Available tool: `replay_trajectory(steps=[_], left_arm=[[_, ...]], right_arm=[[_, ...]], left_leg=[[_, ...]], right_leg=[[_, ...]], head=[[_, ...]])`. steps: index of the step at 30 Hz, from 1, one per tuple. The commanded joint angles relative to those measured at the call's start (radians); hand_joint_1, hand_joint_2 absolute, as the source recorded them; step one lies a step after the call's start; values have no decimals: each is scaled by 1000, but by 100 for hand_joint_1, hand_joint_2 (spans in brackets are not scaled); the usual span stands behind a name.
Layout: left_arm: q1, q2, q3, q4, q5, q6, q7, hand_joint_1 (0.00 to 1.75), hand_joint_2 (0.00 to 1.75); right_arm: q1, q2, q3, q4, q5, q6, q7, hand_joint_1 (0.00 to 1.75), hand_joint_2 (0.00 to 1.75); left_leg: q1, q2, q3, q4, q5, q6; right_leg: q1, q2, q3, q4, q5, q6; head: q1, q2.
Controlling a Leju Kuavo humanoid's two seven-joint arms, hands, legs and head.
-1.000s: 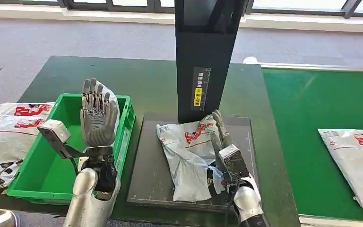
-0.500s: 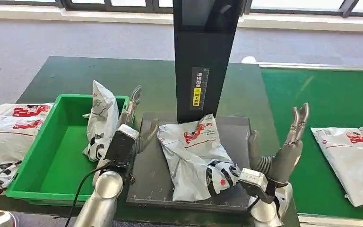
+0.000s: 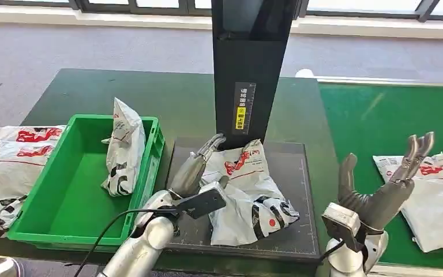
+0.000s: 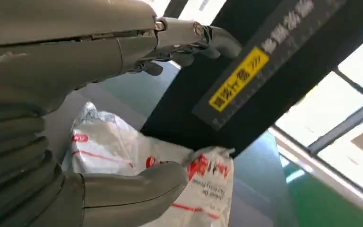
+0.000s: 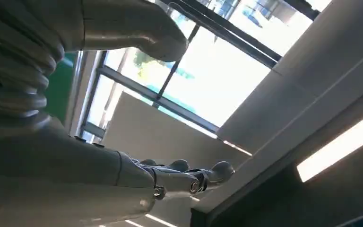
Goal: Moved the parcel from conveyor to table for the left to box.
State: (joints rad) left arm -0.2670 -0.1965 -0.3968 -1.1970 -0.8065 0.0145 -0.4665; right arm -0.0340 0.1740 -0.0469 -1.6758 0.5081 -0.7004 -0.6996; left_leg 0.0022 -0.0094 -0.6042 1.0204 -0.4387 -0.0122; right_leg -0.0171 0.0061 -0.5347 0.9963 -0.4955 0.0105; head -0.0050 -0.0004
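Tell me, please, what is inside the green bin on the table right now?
One white parcel stands on edge inside the green bin, leaning against its wall nearest the black platform. The rest of the bin's floor is bare green. The floor under the parcel is hidden.

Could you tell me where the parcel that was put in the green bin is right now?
In the head view, the parcel stands on end inside the green bin, leaning against its right wall, left of the dark platform.

The crumpled white parcel [image 3: 243, 193] with red print lies flat on the dark pad [image 3: 291, 231], at twelve o'clock from me.
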Motion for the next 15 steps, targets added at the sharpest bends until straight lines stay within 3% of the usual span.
replay_trajectory(steps=[1,15], left_arm=[[-135,3,-135,320,-161,27,75,0,175],[-199,-39,-169,435,-284,-6,142,0,175]], right_arm=[[-14,31,-85,53,-10,2,1,0,175],[-44,50,-93,60,1,2,1,0,175]], left_leg=[[0,-3,3,-3,1,0],[0,0,2,-3,1,0]], right_leg=[[0,-4,5,-3,0,-1],[0,-2,3,-3,1,-2]], head=[[0,0],[0,0]])
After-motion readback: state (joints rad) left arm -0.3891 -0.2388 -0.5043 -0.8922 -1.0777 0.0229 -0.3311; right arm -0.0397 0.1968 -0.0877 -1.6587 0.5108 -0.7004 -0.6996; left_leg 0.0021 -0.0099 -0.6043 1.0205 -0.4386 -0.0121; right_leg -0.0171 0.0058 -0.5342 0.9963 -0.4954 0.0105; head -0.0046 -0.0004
